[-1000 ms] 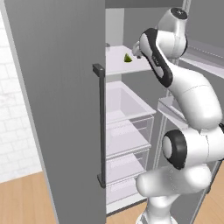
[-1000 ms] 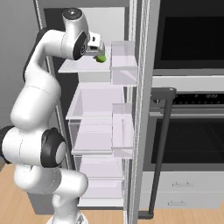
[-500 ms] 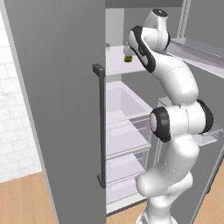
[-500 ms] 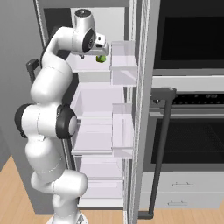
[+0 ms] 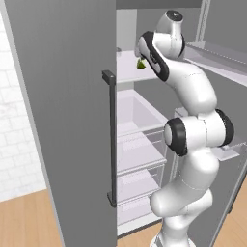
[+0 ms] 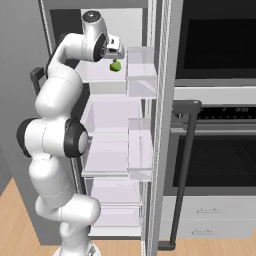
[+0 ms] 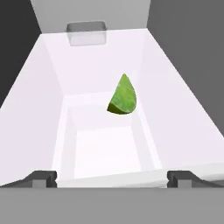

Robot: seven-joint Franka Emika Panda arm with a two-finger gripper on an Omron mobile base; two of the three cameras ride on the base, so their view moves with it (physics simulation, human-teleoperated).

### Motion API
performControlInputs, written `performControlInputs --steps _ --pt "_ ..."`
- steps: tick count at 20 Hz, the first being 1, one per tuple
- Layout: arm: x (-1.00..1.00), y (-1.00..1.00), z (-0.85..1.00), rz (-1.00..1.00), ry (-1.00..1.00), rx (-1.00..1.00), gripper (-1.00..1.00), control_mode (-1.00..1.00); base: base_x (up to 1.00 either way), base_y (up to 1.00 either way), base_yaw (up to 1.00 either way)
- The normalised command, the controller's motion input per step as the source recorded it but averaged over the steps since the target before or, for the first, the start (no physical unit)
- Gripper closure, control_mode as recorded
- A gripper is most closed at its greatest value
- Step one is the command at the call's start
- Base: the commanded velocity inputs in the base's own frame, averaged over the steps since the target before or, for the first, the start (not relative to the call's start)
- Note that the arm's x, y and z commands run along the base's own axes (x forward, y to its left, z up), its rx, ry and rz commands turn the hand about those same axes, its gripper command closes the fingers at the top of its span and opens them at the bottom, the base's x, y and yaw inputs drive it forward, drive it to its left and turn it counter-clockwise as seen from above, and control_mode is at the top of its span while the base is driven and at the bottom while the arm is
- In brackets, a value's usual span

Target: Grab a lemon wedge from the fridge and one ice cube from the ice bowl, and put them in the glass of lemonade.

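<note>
with the gripper (image 7: 112,177) jaws spread wide, we centre them on the lemon wedge (image 7: 123,96) on the fridge (image 5: 62,120) shelf before closing.

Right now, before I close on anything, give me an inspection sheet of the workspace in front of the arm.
Surface: white top shelf inside the open fridge.
Job's things: lemon wedge on that shelf, pointed tip up in the hand view; glass and ice bowl not seen here.
Clutter: clear door bins; drawers below the shelf.
Gripper: gripper open, short of the wedge, holding nothing.
Cables: nothing seen.
Surroundings: black oven right of the fridge, wooden floor.
</note>
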Motion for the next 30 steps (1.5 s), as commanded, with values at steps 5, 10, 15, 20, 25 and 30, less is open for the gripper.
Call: performControlInputs --steps 5,10,15,20,25,30 --pt "0.52 0.00 -0.24 -0.11 0.03 0.00 -1.00 -1.00 0.00 0.00 0.00" --pt "0.35 0.00 -0.01 -0.05 0.16 0.00 -1.00 -1.00 0.00 0.00 0.00" --pt "0.44 0.00 0.00 -0.01 0.05 0.00 -1.00 -1.00 0.00 0.00 0.00" --pt "0.38 0.00 -0.10 -0.02 0.00 0.00 -1.00 -1.00 0.00 0.00 0.00" --pt "0.34 0.00 -0.19 0.00 0.00 0.00 -1.00 -1.00 0.00 0.00 0.00" --pt "0.54 0.00 -0.11 0.00 0.00 0.00 -1.00 -1.00 0.00 0.00 0.00"
